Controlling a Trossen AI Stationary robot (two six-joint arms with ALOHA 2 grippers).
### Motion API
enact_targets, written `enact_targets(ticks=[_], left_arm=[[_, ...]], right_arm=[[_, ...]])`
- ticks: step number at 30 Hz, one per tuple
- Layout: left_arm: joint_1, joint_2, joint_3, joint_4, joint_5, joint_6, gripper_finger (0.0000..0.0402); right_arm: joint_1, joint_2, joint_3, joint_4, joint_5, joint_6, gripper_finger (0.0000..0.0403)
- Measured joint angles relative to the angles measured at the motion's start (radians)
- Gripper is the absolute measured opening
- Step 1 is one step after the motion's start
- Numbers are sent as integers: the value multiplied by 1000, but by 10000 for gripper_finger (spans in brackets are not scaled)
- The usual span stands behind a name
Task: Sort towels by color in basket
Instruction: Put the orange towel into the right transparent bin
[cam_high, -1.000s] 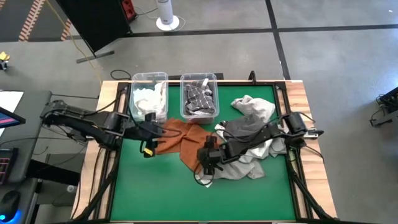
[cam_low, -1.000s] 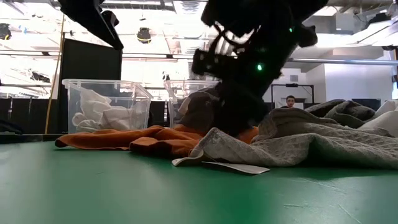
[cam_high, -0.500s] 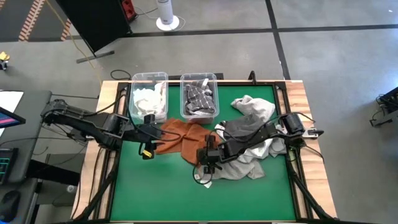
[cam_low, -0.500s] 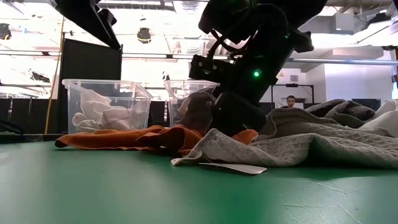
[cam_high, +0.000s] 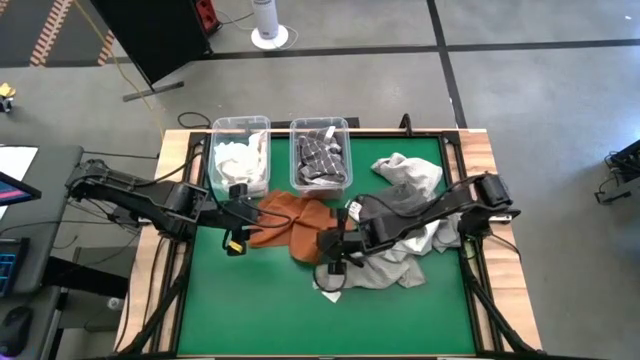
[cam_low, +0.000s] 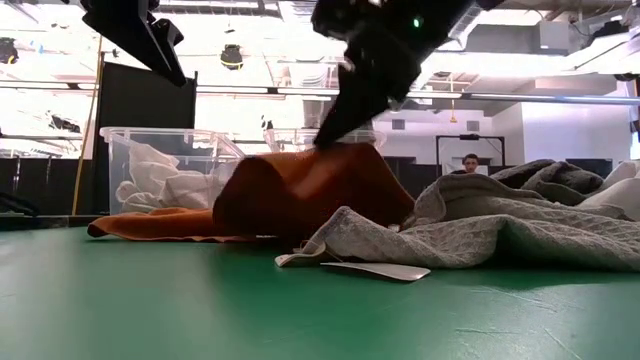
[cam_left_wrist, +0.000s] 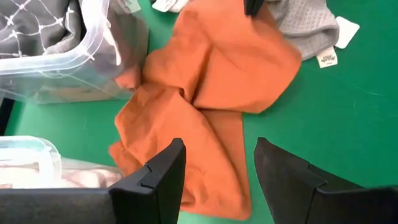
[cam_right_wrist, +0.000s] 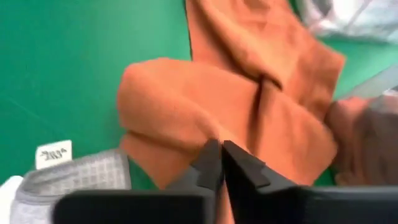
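Note:
The rust-orange towel (cam_high: 285, 222) lies at mid-table in front of the two bins, and its right part is raised into a peak (cam_low: 300, 185). My right gripper (cam_high: 332, 247) is shut on that peak. My left gripper (cam_high: 237, 228) hangs open above the towel's left part (cam_left_wrist: 186, 124) and touches nothing. A heap of light grey, dark grey and white towels (cam_high: 405, 215) rests on the table's right half. The left bin (cam_high: 240, 155) holds white towels. The right bin (cam_high: 320, 150) holds grey towels with a white grid. My right gripper pinches a bunched fold of the rust-orange towel (cam_right_wrist: 205, 134) between its two shut fingers (cam_right_wrist: 239, 165), near the towel's right end. The fingers slant down from the table's right side. The held part hangs below them like a tent (cam_low: 330, 152), while the towel's left end (cam_low: 140, 225) lies on the table.
Both clear bins stand side by side at the far edge. The light grey towel (cam_low: 480, 230) sprawls toward the near side, its white label (cam_low: 375, 270) flat on the green mat. Bare mat (cam_high: 250, 300) stretches along the near left.
My right gripper has shut on the orange towel and risen. It has drawn the towel's right part up from a flat crumple into a tall peak. The towel's left end has stayed on the table.

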Motion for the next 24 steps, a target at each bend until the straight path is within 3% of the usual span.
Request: enact_targets(ticks=[16,20,24], left_arm=[[0,0,0,3,0,-2,183],[0,0,0,5,0,-2,183],[0,0,0,4,1,-2,183]], right_arm=[[-17,36,-1,-5,0,-29,281],[-69,41,-1,-34,-20,-29,307],[-119,41,0,-19,-97,-33,307]])
